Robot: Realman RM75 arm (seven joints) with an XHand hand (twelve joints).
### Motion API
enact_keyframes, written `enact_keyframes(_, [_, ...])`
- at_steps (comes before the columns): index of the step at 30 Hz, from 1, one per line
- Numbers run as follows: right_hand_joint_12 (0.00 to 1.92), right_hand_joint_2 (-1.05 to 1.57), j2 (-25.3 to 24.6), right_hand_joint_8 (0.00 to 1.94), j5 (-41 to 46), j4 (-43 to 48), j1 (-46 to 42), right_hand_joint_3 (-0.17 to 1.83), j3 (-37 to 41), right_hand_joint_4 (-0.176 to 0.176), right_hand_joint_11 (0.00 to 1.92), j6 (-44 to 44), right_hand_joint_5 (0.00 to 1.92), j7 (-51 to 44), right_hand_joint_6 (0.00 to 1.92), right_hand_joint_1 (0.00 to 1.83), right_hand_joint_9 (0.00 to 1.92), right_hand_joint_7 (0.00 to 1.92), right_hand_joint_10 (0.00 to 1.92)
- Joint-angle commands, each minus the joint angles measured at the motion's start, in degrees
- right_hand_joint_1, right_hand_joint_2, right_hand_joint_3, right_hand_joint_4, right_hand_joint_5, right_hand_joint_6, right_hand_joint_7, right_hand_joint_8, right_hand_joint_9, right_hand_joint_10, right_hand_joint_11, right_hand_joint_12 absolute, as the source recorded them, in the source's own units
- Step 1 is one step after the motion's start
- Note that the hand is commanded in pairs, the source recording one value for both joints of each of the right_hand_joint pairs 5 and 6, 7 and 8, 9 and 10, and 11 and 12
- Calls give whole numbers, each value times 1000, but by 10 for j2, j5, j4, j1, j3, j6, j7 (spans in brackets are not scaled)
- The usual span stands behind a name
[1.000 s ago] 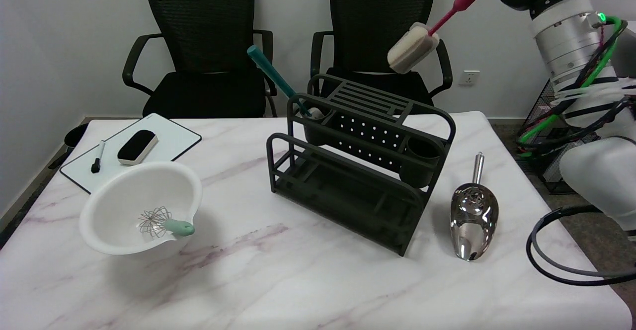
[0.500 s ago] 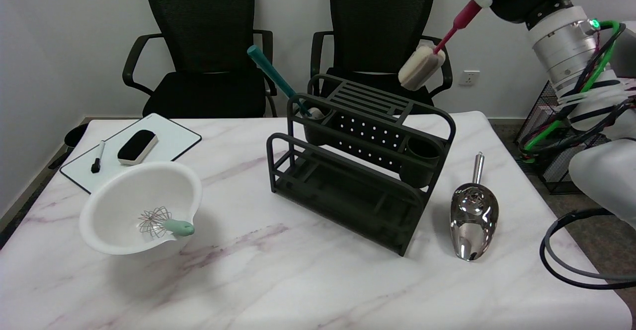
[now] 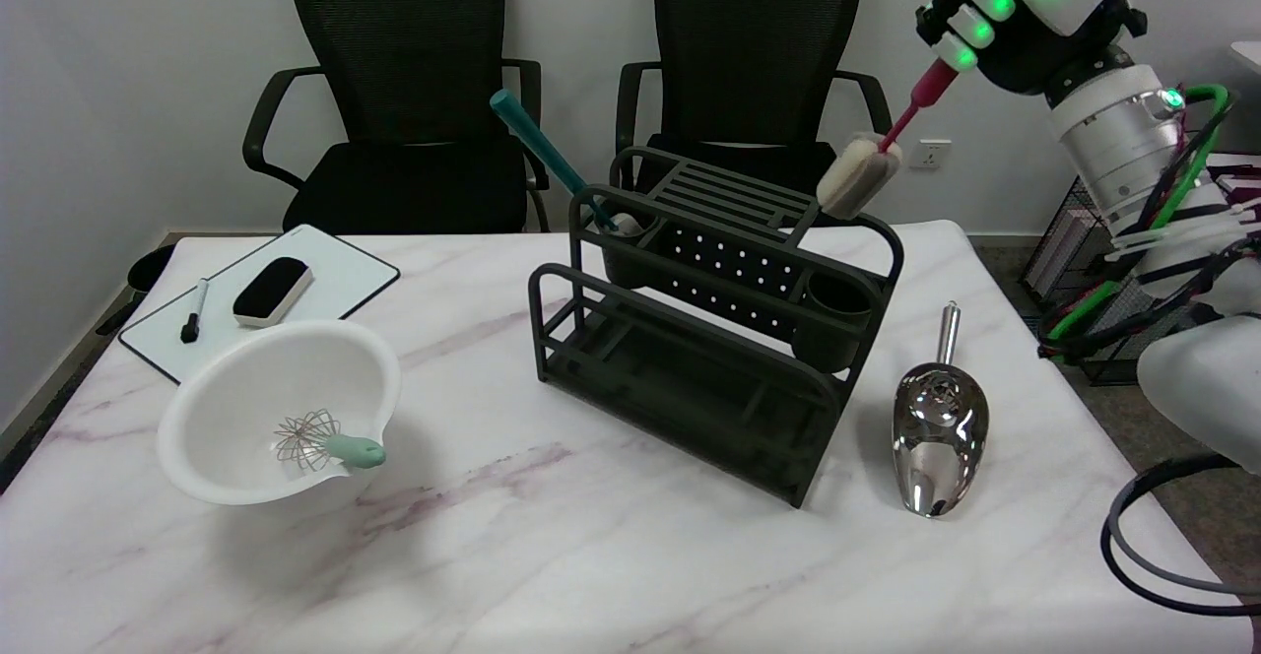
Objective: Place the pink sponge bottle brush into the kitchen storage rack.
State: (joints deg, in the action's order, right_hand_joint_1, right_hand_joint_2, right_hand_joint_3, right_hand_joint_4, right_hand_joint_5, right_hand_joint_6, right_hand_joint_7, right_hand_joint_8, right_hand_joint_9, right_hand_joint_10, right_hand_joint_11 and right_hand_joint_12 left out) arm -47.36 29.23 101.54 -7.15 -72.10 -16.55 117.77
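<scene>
The robot hand point(image 3: 1020, 19) is seen high at the upper right, its fingers wrapped round the handle of the pink sponge bottle brush point(image 3: 892, 137), and over the last second it has been brought down and to the right. The brush has been carried lower with it: the pale sponge head point(image 3: 859, 176), which was hanging well above the rack a second ago, is now just at the far right top rail of the kitchen storage rack point(image 3: 714, 314), still tilted with the handle running up to the right. The empty round cup point(image 3: 835, 324) at the rack's right end lies nearer and lower than the sponge, so a further descent and a tilt toward upright are judged to be needed before release. A teal-handled brush point(image 3: 537, 147) is already stood in the left cup. Nothing else on the tabletop point(image 3: 591, 555) has been disturbed: the metal scoop point(image 3: 938, 427) beside the rack and the white bowl point(image 3: 281, 408) at the left remain as they were.
</scene>
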Motion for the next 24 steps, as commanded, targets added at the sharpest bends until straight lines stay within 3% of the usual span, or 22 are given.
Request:
enact_keyframes(1, [1920, 1571, -13, 1920, -18, -8, -79, 822, 28, 0, 1920, -55, 1920, -3, 1920, 986, 1920, 1920, 1920])
enact_keyframes(24, [1920, 1571, -9, 1920, -14, -76, -65, 813, -29, 0, 1920, -82, 1920, 9, 1920, 988, 1920, 1920, 1920])
